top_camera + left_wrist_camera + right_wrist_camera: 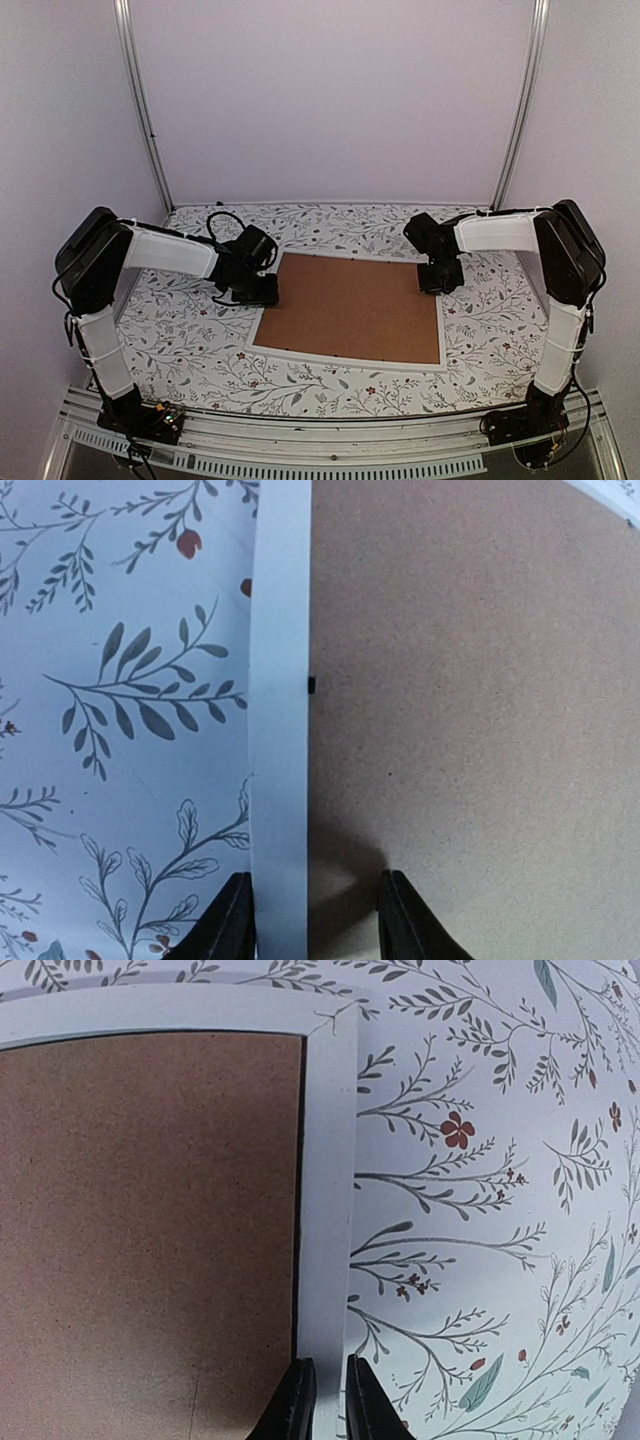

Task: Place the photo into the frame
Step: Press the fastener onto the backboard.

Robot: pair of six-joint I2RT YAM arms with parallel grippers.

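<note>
Frame (262, 338) lay face-down on floral bench (180, 330), brown backing board (350, 305) inside. My left fingers (232, 920) straddled its left rim, part-open, grip unclear. Right fingers (296, 1400) nearly closed, straddling right rim. Photo not visible.

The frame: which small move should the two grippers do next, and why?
Probably both should close on the rim and lift slightly. The frame lies flat with the brown backing board in it; the left gripper and the right gripper each straddle its white rim, jaws not visibly clamped. The photo is not visible.
</note>
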